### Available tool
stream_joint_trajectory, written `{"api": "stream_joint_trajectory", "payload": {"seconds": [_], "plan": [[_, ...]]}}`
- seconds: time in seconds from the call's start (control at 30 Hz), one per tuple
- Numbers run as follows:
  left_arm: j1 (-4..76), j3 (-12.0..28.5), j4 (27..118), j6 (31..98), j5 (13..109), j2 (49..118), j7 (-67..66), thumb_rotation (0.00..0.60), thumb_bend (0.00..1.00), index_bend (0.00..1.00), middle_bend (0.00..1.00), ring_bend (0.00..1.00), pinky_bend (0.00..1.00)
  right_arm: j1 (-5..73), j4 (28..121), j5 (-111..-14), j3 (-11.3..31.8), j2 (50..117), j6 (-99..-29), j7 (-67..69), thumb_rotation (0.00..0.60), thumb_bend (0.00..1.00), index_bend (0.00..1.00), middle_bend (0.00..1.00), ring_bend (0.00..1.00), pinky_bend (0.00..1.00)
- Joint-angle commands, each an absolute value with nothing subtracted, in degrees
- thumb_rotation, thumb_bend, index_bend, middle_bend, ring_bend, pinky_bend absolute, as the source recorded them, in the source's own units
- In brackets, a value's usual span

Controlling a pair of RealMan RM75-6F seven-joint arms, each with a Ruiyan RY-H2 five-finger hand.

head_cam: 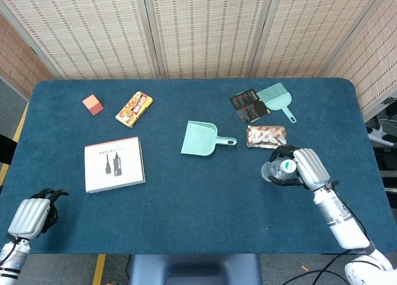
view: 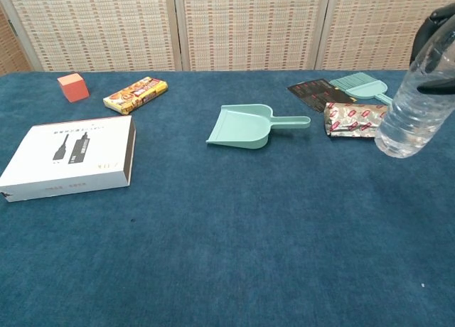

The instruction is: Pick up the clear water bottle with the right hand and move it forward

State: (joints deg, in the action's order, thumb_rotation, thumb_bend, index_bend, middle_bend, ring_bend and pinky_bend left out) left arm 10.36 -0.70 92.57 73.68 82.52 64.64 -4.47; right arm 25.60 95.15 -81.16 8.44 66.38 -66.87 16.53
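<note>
My right hand grips the clear water bottle near its top and holds it above the table at the right side. In the chest view the clear water bottle hangs tilted, its base swung toward the left, with dark fingers wrapped around its upper part at the frame's right edge. The bottle's base is off the blue cloth, just in front of the silver snack packet. My left hand hovers over the near left table edge with fingers curled in and nothing in it.
A teal dustpan lies mid-table. A silver snack packet, a dark card and a teal brush lie beyond the bottle. A white box, a snack bar pack and an orange cube sit on the left.
</note>
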Motion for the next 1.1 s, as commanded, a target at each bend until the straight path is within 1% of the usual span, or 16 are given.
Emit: {"api": "stream_joint_trajectory", "payload": {"seconds": [0.03, 0.1, 0.17, 0.37, 0.47, 0.53, 0.67, 0.77, 0.9, 1.03, 1.1], "plan": [[10.4, -0.7, 92.6, 73.7, 82.5, 64.6, -4.4, 0.6, 0.87, 0.29, 0.36, 0.23, 0.38, 25.7, 86.5, -74.9, 9.3, 71.3, -65.5, 10.7, 0.6, 0.35, 0.76, 0.66, 0.57, 0.72], [10.4, -0.7, 92.5, 73.6, 82.5, 64.6, -4.3, 0.6, 0.87, 0.29, 0.36, 0.23, 0.38, 25.8, 85.2, -73.6, 10.1, 72.6, -65.4, 10.5, 0.6, 0.35, 0.76, 0.66, 0.57, 0.72], [10.3, -0.7, 92.5, 73.7, 82.5, 64.6, -4.3, 0.6, 0.87, 0.29, 0.36, 0.23, 0.38, 25.9, 86.8, -74.4, 10.6, 72.0, -65.6, 12.0, 0.6, 0.35, 0.76, 0.66, 0.57, 0.72], [10.3, -0.7, 92.7, 74.0, 82.8, 64.4, -4.1, 0.6, 0.88, 0.29, 0.36, 0.23, 0.37, 23.5, 96.3, -80.9, 10.9, 66.2, -71.8, 16.8, 0.6, 0.35, 0.76, 0.66, 0.57, 0.72], [10.3, -0.8, 92.7, 74.0, 82.8, 64.4, -4.0, 0.6, 0.87, 0.29, 0.36, 0.23, 0.38, 22.3, 98.3, -82.1, 10.6, 63.3, -72.7, 20.7, 0.6, 0.35, 0.76, 0.66, 0.57, 0.72], [10.3, -0.7, 92.7, 73.9, 82.7, 64.5, -4.0, 0.6, 0.87, 0.29, 0.36, 0.23, 0.38, 21.9, 97.9, -82.2, 10.3, 62.5, -72.2, 22.7, 0.6, 0.35, 0.76, 0.66, 0.57, 0.72], [10.5, -0.7, 92.6, 73.6, 82.7, 64.6, -4.3, 0.6, 0.87, 0.29, 0.36, 0.23, 0.38, 22.2, 93.9, -81.4, 9.3, 63.5, -69.5, 26.4, 0.6, 0.35, 0.76, 0.66, 0.57, 0.72], [10.4, -0.9, 92.7, 73.4, 82.7, 64.7, -4.6, 0.6, 0.87, 0.29, 0.36, 0.23, 0.38, 22.9, 88.4, -80.7, 8.0, 65.8, -65.7, 30.2, 0.6, 0.35, 0.76, 0.66, 0.57, 0.72], [10.4, -0.9, 92.6, 73.3, 82.5, 64.6, -4.6, 0.6, 0.87, 0.29, 0.36, 0.23, 0.38, 23.9, 80.8, -80.2, 7.4, 69.3, -62.0, 37.8, 0.6, 0.35, 0.76, 0.66, 0.57, 0.72], [10.4, -0.8, 92.6, 73.4, 82.3, 64.6, -4.4, 0.6, 0.88, 0.29, 0.36, 0.23, 0.38, 24.6, 72.0, -81.5, 7.0, 74.1, -61.1, 43.1, 0.6, 0.35, 0.75, 0.66, 0.57, 0.72], [10.4, -0.8, 92.5, 73.4, 82.4, 64.6, -4.3, 0.6, 0.88, 0.29, 0.36, 0.23, 0.38, 24.9, 67.9, -82.5, 6.4, 76.3, -60.9, 45.2, 0.6, 0.35, 0.73, 0.66, 0.55, 0.72]]}}
